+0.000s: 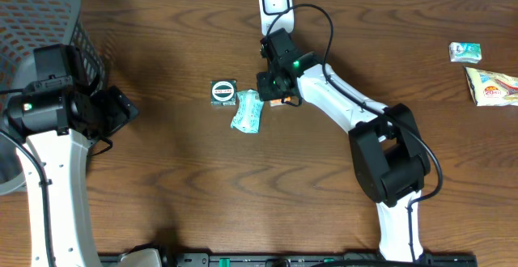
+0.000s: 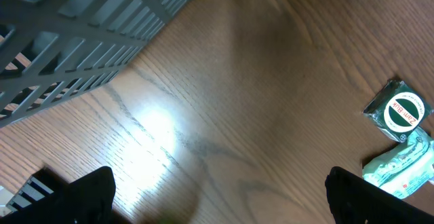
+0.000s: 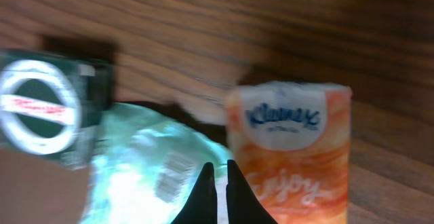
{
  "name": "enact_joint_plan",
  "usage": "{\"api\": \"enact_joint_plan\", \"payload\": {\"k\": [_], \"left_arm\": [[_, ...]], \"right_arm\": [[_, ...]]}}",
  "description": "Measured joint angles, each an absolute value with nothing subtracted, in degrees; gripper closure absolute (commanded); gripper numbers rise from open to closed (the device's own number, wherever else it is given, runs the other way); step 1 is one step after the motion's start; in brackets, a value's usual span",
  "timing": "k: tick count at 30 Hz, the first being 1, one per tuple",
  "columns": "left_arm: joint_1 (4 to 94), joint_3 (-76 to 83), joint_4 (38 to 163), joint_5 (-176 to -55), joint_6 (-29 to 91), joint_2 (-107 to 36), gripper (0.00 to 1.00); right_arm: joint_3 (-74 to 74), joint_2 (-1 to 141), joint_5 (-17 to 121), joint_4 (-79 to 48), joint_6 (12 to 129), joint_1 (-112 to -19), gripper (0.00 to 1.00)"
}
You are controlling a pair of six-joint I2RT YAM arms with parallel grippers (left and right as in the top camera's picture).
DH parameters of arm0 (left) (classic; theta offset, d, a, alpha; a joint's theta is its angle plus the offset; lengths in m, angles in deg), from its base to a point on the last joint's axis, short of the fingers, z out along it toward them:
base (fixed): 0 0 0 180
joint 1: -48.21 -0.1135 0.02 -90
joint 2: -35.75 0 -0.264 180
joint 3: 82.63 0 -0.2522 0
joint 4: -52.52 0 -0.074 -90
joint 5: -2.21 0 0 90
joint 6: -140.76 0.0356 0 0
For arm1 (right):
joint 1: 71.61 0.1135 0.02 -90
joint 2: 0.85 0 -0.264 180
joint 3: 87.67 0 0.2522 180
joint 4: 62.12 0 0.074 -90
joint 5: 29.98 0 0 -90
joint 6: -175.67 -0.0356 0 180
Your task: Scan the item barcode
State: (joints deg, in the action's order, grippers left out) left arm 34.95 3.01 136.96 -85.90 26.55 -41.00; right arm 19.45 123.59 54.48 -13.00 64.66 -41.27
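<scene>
Though closed, right claw (image 3: 218, 170) beside Kleenex pack (image 3: 291, 149)

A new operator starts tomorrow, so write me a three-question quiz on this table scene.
1. True or false: the left claw is shut.
2. Relative to the round-label packet and the tissue pack, the teal packet lies: A) between them B) across the table from them C) in the left claw.
3. Fill in: the tissue pack is mostly ____ in colour.
Key: 1 false; 2 A; 3 orange.
</scene>
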Motion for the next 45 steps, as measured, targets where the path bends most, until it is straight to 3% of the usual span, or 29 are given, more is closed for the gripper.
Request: {"api": "enact_joint_plan", "payload": {"k": [24, 30, 37, 45], "left_arm": [[35.0, 3.0, 137.0, -85.9, 26.6, -41.0, 0.03], [35.0, 3.0, 137.0, -85.9, 26.6, -41.0, 0.02], [35.0, 3.0, 137.0, -85.9, 26.6, -41.0, 0.03], [35.0, 3.0, 137.0, -85.9, 26.6, -41.0, 0.02]], "right_arm": [[19.3, 121.3, 67.1, 15.9, 62.6, -48.3, 0.99], [19.3, 115.5, 65.6, 14.8, 61.0, -52.2, 0.99], [19.3, 113.7, 54.3, 10.7, 60.3, -53.4, 0.93], [19.3, 113.7, 49.4, 7.5, 54.5, -52.1, 0.99]]}}
